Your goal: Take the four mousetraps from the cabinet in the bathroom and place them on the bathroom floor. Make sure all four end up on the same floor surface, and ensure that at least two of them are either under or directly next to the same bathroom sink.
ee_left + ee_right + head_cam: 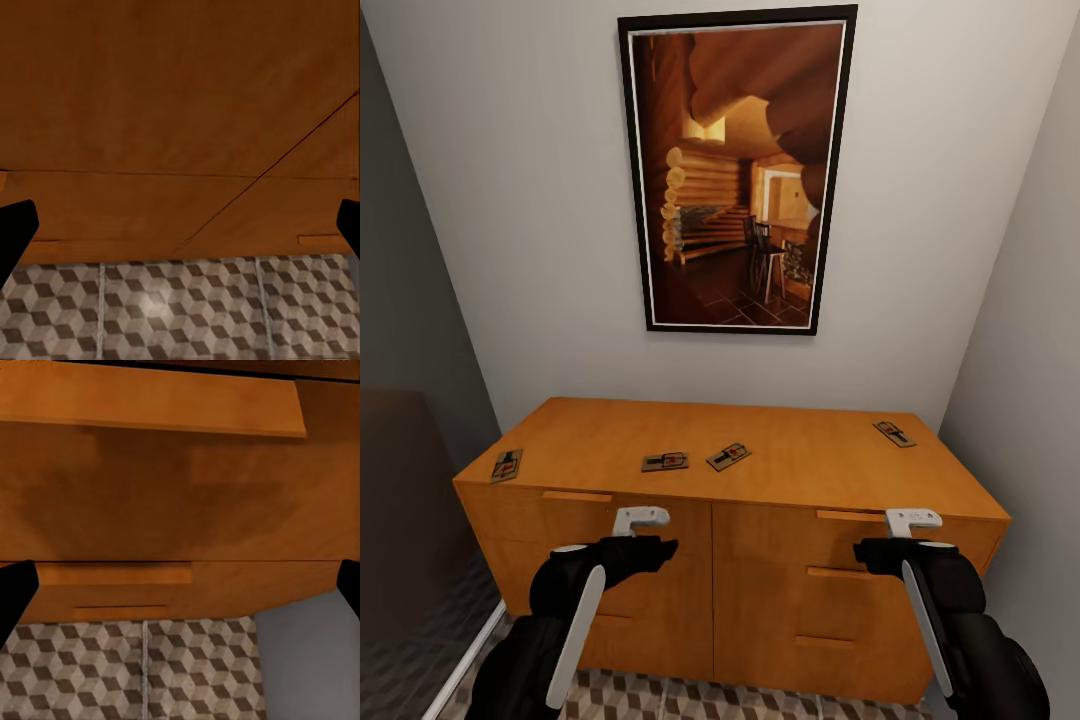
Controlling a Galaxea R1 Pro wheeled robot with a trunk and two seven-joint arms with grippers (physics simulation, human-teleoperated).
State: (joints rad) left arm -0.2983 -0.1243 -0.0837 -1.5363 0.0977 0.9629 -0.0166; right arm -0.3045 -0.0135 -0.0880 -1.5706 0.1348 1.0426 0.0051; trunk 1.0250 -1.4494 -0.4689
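Head view – cabinet: we face an orange wooden cabinet [760,560] standing against a pale wall, with a framed log-cabin picture [738,170] hanging above it.
Head view – mousetraps: all four lie flat on the cabinet's top; one sits at the far left edge [506,465], two lie close together near the middle [665,461] and [728,456], and the fourth rests near the back right corner [894,433].
Head view – arms: both arms are raised before the cabinet front, below its top; the left gripper [643,519] and the right gripper [912,521] touch none of the traps, and from here we cannot tell how their jaws stand.
Head view – bathroom floor: a strip of cube-patterned tile [690,695] shows at the cabinet's foot.
Left wrist view – gripper: the dark fingers [15,232] sit at opposite edges of the frame – spread wide, nothing between them; beyond are the cabinet front [180,112] and the tiled floor [180,315].
Right wrist view – gripper: the fingers [13,589] are likewise spread wide and hold nothing; we see drawer fronts [150,510], the tiles [127,667] and a grey wall [307,660].
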